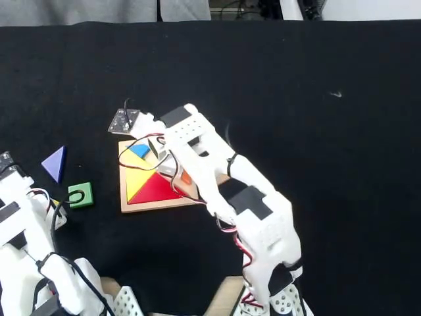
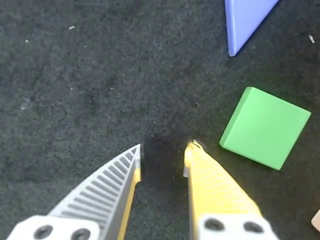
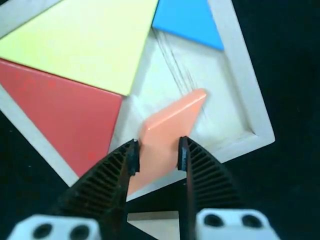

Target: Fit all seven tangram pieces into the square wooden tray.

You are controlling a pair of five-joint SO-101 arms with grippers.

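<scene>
The right gripper (image 3: 157, 150) has a pale orange parallelogram (image 3: 167, 125) between its part-open fingertips, not yet gripped; the piece lies aslant in the right part of the square wooden tray (image 3: 240, 75), one end over the rim. Inside sit a yellow triangle (image 3: 95, 45), a red triangle (image 3: 60, 115) and a small blue triangle (image 3: 187, 20). The left gripper (image 2: 165, 150) is spread over black cloth (image 2: 75, 75), the green square block (image 2: 265, 127) just to its right and the purple triangle (image 2: 245, 20) farther off.
</scene>
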